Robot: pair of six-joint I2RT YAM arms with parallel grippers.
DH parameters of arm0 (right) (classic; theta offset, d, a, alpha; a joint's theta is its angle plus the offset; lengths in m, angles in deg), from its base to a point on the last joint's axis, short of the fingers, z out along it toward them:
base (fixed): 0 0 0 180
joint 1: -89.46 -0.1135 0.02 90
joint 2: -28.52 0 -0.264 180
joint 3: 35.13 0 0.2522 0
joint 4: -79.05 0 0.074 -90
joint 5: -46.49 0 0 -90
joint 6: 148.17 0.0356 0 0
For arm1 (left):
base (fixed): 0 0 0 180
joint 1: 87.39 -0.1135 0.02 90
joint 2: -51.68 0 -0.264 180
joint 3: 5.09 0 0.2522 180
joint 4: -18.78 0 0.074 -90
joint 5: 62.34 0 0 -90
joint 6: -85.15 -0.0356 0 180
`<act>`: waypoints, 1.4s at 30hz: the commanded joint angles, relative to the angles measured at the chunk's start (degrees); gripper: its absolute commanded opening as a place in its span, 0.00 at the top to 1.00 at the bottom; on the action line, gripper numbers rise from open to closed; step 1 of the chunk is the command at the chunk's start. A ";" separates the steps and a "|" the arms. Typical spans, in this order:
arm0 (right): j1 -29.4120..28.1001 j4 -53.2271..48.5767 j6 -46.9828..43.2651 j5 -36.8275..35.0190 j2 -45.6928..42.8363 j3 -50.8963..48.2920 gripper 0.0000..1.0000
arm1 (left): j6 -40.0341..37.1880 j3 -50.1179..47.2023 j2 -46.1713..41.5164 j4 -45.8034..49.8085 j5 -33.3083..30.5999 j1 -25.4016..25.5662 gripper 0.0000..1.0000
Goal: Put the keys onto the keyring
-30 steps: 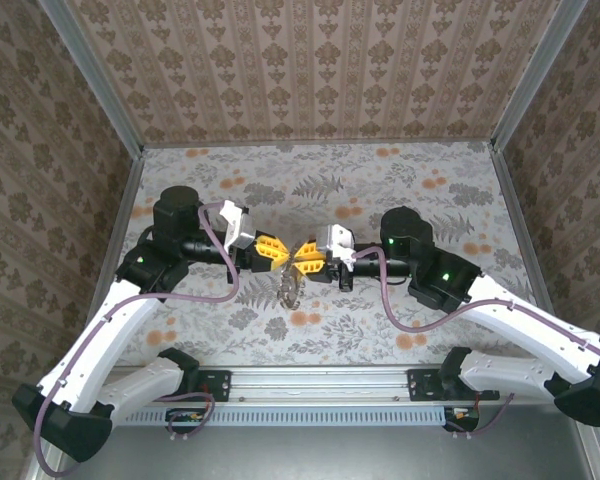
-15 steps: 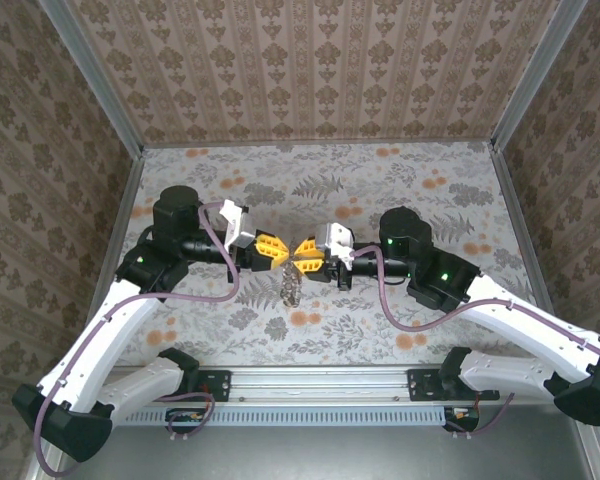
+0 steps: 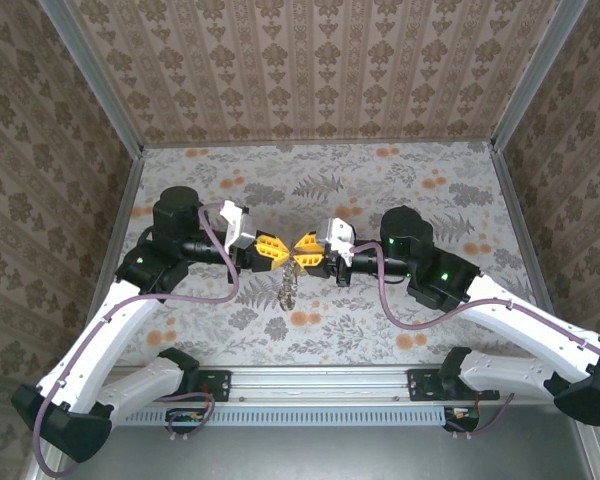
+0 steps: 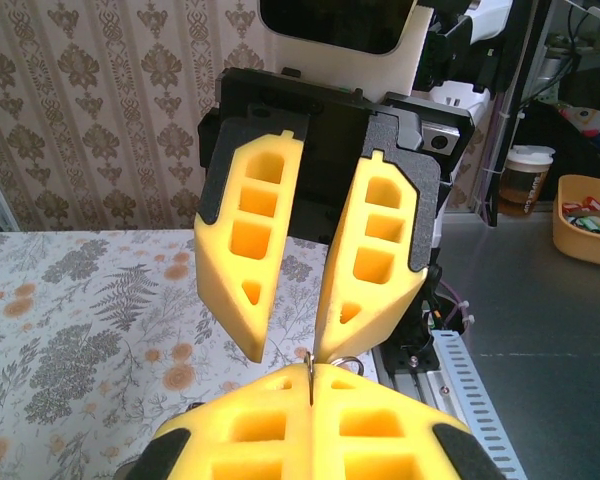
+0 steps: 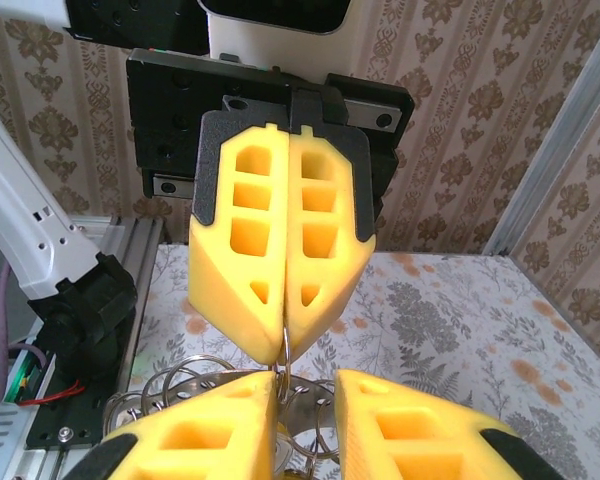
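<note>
Top external: both arms reach inward and meet tip to tip over the middle of the worktop (image 3: 410, 190), a little toward its near edge; left hand (image 3: 280, 256) and right hand (image 3: 300, 256) almost touching; the keyring (image 3: 290, 287) hangs as a grey-brown bunch just below the meeting point, clear of the surface; judged: it is held in the air so that both hands can get at its loop from opposite sides; whether any keys hang in the bunch is too small to tell. Left wrist: own yellow fingers at the bottom edge are clenched flat together, a thin metal wire of the keyring (image 4: 346, 362) standing up from the seam; the right hand (image 4: 292, 345) faces it from above, its two fingers in a narrow V with the tips apart and nothing seen between them; one tip sits just beside the small metal loop. Right wrist: left hand (image 5: 283, 345) opposite, fingers pressed shut, grasping the wire at the very tips; steel coils of the keyring (image 5: 165, 398) hang below and toward the near rail; the right hand's own fingers (image 5: 220, 425) stand apart at the bottom edge, the wire rising in the gap near the left-side finger, seemingly unpinched; judged: left acts as the clamp, right is released and lined up to take the wire or spread the loop; keyring directly between the two sets of tips.
</note>
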 commanded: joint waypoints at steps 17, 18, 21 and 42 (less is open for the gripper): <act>0.21 -3.13 -2.06 -1.10 2.13 3.05 1.00 | 1.49 -0.86 -1.88 -3.00 -0.08 0.72 1.00; 0.21 -5.62 -3.72 -2.22 2.16 4.15 1.00 | 1.04 -0.70 -2.17 -2.23 -1.57 0.72 1.00; 0.23 -14.70 -9.58 -5.53 3.26 8.90 1.00 | -5.64 2.17 -1.93 7.38 -10.02 1.52 0.97; -1.20 -34.13 -19.27 -10.46 9.58 19.91 1.00 | -11.34 7.66 1.96 12.42 -28.87 10.32 0.74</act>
